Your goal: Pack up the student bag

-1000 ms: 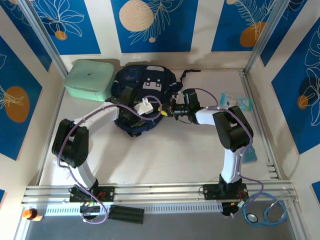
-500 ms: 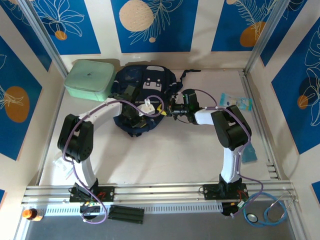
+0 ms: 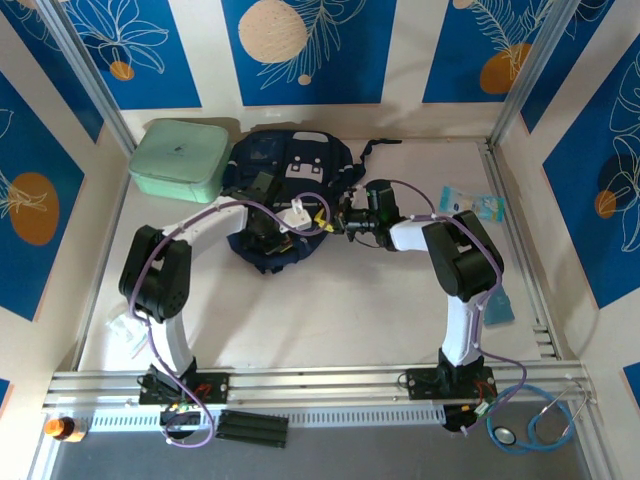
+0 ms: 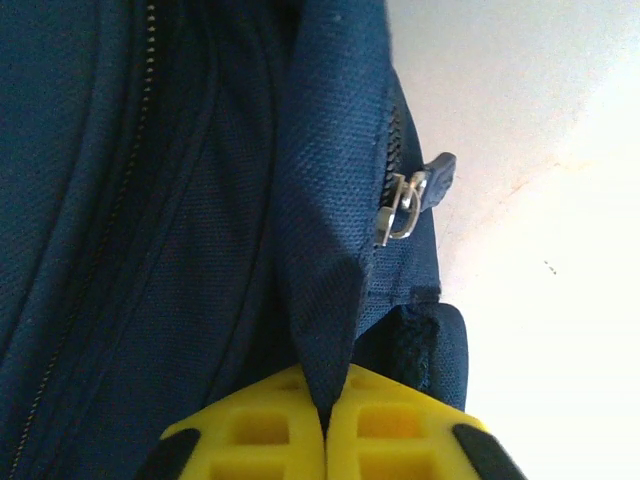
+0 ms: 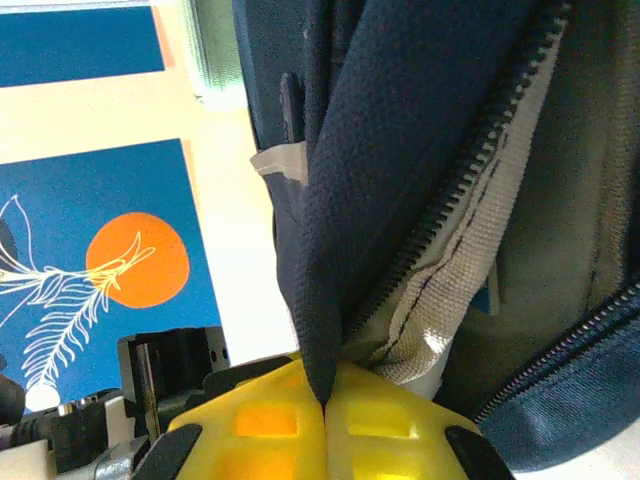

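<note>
My left pincer (image 4: 325, 420) and right pincer (image 5: 322, 410) each clench 1 fold of the student bag (image 3: 270, 160), soft and limp I judge, best held beside its zipper (image 5: 460, 170).

Open tabletop (image 3: 330, 305) in front of backpack (image 3: 268, 155), mint case (image 3: 180, 160) crowding its left

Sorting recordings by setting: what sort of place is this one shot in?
Probably a purpose-built robot test cell, not a real classroom: a white table boxed in by blue leaf-print panels and aluminium posts, with two robot arms bolted to a rail at its near edge.
</note>
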Robot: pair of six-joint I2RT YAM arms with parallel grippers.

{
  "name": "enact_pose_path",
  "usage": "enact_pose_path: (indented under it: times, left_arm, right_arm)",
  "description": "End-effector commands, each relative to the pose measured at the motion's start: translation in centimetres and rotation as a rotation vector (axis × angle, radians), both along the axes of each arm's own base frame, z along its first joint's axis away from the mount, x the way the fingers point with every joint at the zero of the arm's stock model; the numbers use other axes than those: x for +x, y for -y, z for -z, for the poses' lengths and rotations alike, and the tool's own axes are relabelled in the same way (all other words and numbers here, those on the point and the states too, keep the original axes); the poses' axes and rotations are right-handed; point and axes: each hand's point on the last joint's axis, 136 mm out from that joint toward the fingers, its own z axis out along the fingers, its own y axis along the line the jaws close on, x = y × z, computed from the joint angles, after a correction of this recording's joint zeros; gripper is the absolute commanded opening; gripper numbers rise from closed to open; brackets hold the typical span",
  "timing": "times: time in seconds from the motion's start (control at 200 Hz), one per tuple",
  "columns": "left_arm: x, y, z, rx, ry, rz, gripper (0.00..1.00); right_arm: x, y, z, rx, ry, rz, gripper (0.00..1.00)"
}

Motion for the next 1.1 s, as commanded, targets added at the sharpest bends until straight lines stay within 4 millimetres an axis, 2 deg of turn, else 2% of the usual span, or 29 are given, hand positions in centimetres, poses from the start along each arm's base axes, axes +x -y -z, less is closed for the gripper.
enact_pose_path:
  times: [0.0,0.07,0.165,0.23,0.295,0.38,0.495,0.645,0.965,1.095]
  left_arm:
    - [0.6,0.3,-0.9,0.002,0.035,0.013,0.00]
    - [0.4,0.7,-2.2,-0.034,0.043,0.011,0.00]
    - [-0.5,1.3,-3.9,-0.085,0.042,0.007,0.00]
    - [-1.3,1.6,-4.5,-0.102,0.045,0.008,0.00]
    - [-2.0,1.9,-4.8,-0.116,0.049,0.003,0.00]
    - [-2.7,2.3,-5.0,-0.133,0.046,0.002,0.00]
    - [-3.0,2.8,-5.1,-0.146,0.050,0.001,0.00]
    - [-3.1,3.2,-5.3,-0.157,0.050,0.006,0.00]
    - [-3.3,3.5,-5.2,-0.164,0.042,0.014,0.00]
    - [-3.2,3.6,-5.3,-0.168,0.045,0.012,0.00]
  right_arm:
    - [-0.7,0.0,-3.6,0.048,0.066,-0.034,0.04]
    - [-0.8,0.8,-3.0,0.016,0.040,-0.011,0.10]
    - [-1.2,3.2,-1.5,-0.084,-0.012,0.058,0.35]
    - [-1.7,5.5,0.1,-0.185,-0.079,0.131,0.46]
    - [-2.4,7.5,1.3,-0.264,-0.122,0.182,0.49]
    - [-3.1,8.7,2.1,-0.340,-0.161,0.205,0.48]
    - [-3.1,8.1,2.4,-0.349,-0.191,0.183,0.44]
    - [-1.6,6.7,2.2,-0.292,-0.197,0.155,0.41]
    - [0.7,4.9,2.0,-0.234,-0.171,0.127,0.46]
    - [0.9,4.3,3.0,-0.241,-0.208,0.106,0.43]
